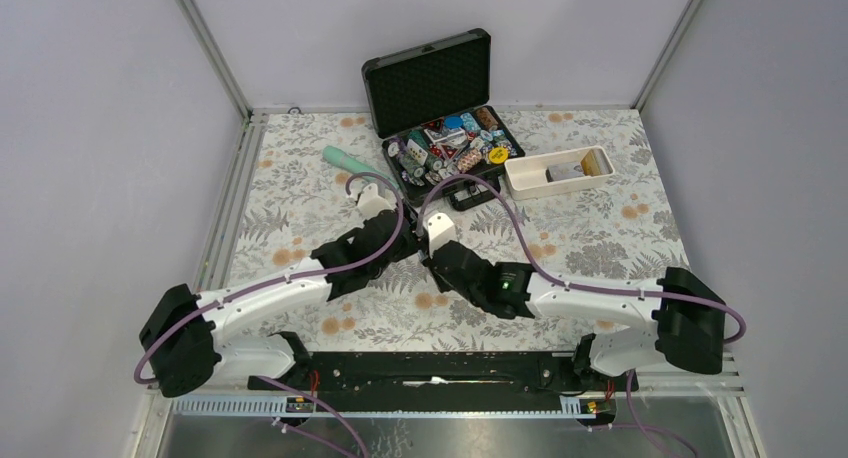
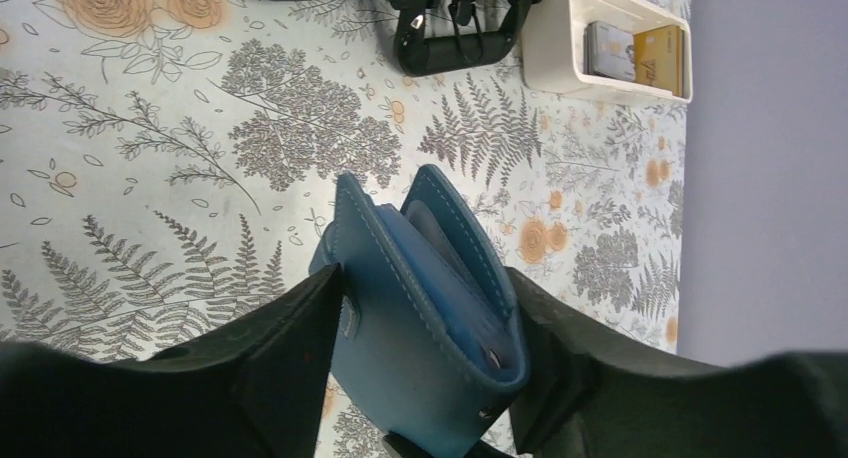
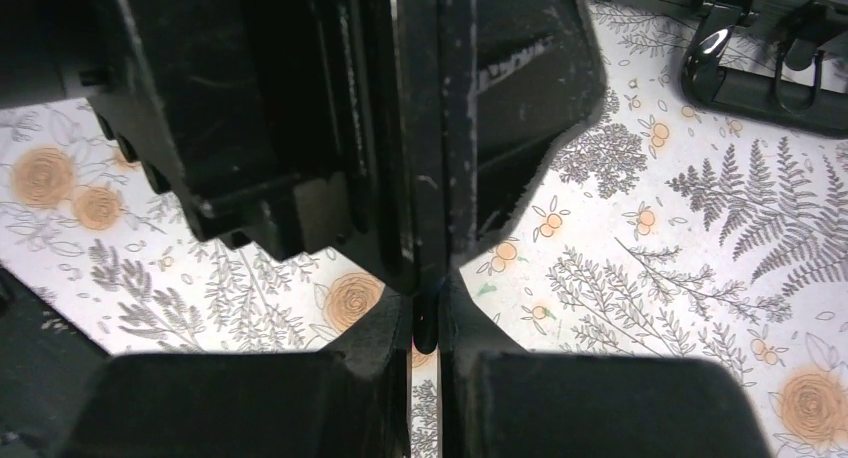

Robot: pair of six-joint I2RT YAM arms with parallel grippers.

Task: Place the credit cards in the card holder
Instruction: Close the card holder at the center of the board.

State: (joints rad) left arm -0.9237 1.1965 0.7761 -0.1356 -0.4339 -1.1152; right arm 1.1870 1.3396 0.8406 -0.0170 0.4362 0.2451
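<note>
The step in hand is judged to be the loading of a card into the card holder [image 2: 440, 278]. The holder is found at mid-table, near of the black case [image 1: 425, 78], clasped between the fingers of the left gripper [image 2: 425, 308], which are pressed against its 2 outer faces; its flaps are parted and the lighter blue slots are exposed. It is held clear of the table [image 1: 300, 208]. The right gripper [image 3: 427, 318] is pinched almost shut on a thin dark edge, taken to be 1 dark card [image 3: 428, 268] seen edge-on, close against the left arm. 2 more credit cards [image 2: 660, 58] are seen lying in the white tray [image 1: 520, 183], far right. Next, the card edge must be lined up with a slot and slid in while the holder is kept parted; a tilt could be expected to jam it.
</note>
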